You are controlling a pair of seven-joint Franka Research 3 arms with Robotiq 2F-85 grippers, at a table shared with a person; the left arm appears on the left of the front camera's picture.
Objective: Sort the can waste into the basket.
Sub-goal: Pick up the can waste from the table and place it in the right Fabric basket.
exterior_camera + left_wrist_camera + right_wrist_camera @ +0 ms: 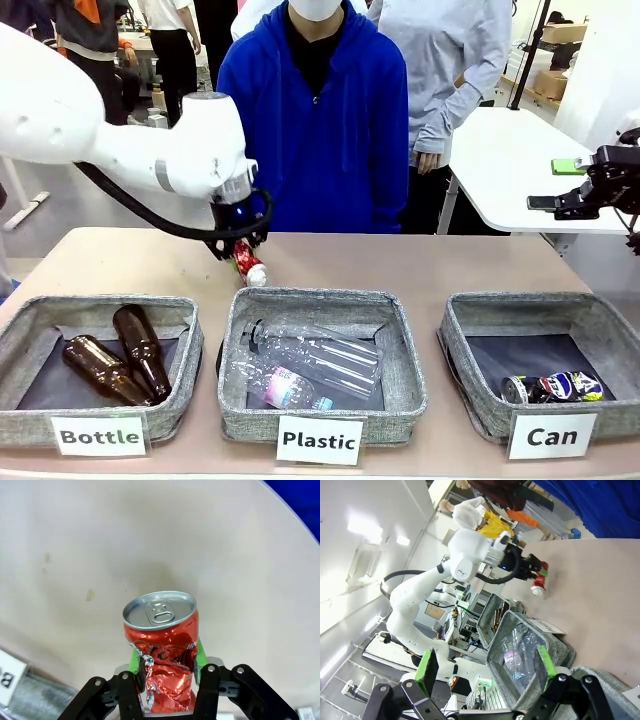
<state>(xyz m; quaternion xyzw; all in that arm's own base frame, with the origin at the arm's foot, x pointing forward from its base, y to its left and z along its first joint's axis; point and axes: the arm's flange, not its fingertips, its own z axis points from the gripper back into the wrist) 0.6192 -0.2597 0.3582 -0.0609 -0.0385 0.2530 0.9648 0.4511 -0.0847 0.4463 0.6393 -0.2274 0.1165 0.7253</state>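
while left fingers (134,661) pinch red can (162,650), right fingers (426,666) spread.

Red can (162,665): thin crumpled metal, glossy foil-like sheen on the creases; top a smooth brushed silver disc with pull tab. Gripped between green pads (134,661) of the left gripper (166,662), matt rubbery look; black finger links smooth hard plastic or metal, cannot tell which.

Tabletop (420,262): matt beige, smooth, a few faint stains.

Baskets: coarse grey woven cloth, dark matt lining. Can basket (470,318) at right edge, with white paper sign. Inside it, mostly black can with a blue logo, crushed shiny metal.

Middle basket: clear plastic bottles (310,360), glossy, creased.

Left basket: brown glass bottles (125,358), smooth and shiny.

Robot arm (120,140): glossy white shell.
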